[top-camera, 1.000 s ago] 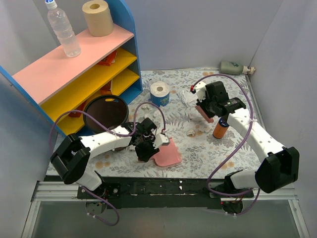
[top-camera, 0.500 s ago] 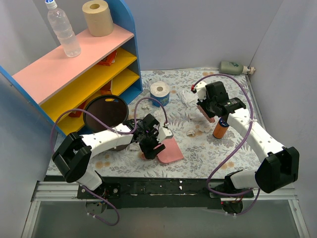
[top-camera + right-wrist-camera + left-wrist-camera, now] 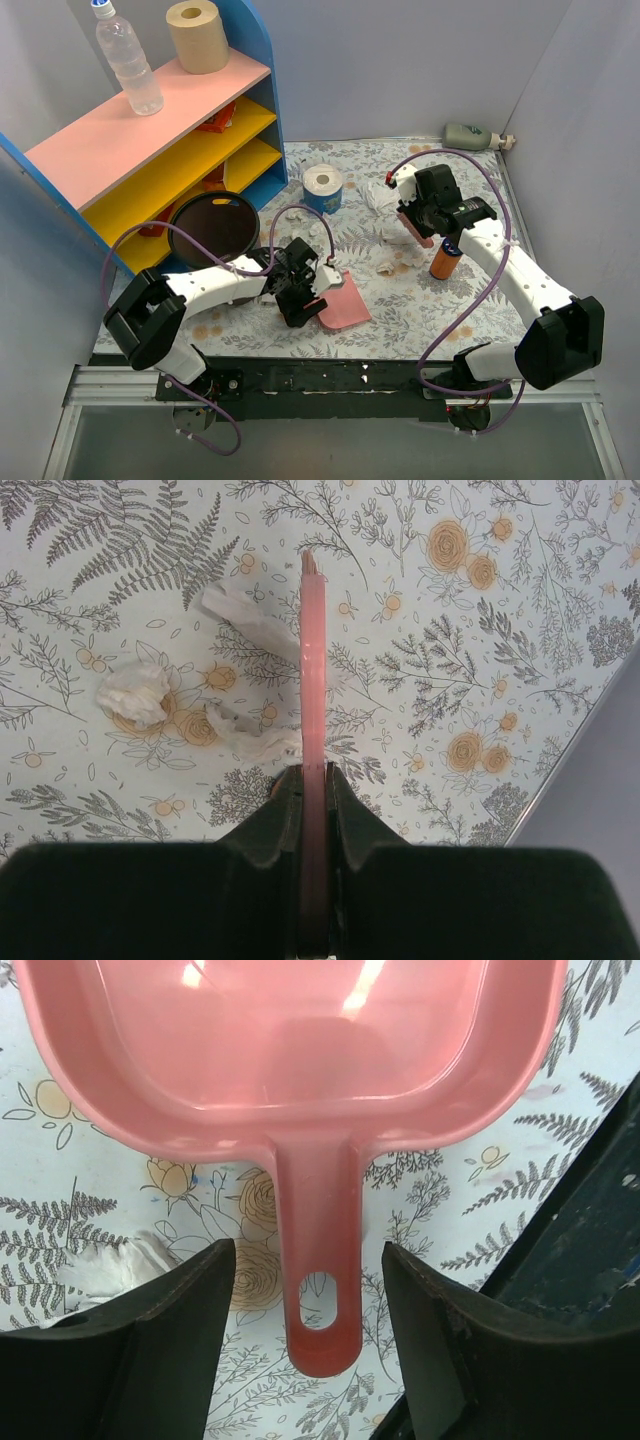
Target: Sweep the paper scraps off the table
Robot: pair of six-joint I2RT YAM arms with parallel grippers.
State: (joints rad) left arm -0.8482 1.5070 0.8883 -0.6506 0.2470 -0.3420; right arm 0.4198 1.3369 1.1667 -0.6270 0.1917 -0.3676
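Left wrist view: the shallow pink plastic dustpan [image 3: 300, 1050] lies empty on the table [image 3: 560, 1160] with its leaf-and-flower cloth. Its handle sits between the spread, released fingers of the left gripper [image 3: 308, 1252], ungripped. One crumpled white scrap [image 3: 115, 1265] lies near that handle. Well beyond the dustpan's mouth, the right gripper [image 3: 312, 775] is clenched on a pink hand brush [image 3: 310, 660], with the paper scraps [image 3: 130, 695] strewn around its edge. Nothing looks collected; the sweeping seems barely begun.

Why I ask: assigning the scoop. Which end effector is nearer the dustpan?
Left. The left end effector straddles the handle of the dustpan, open, fingers either side without touching. The right end effector is across the table, shut on a pink brush above scraps.
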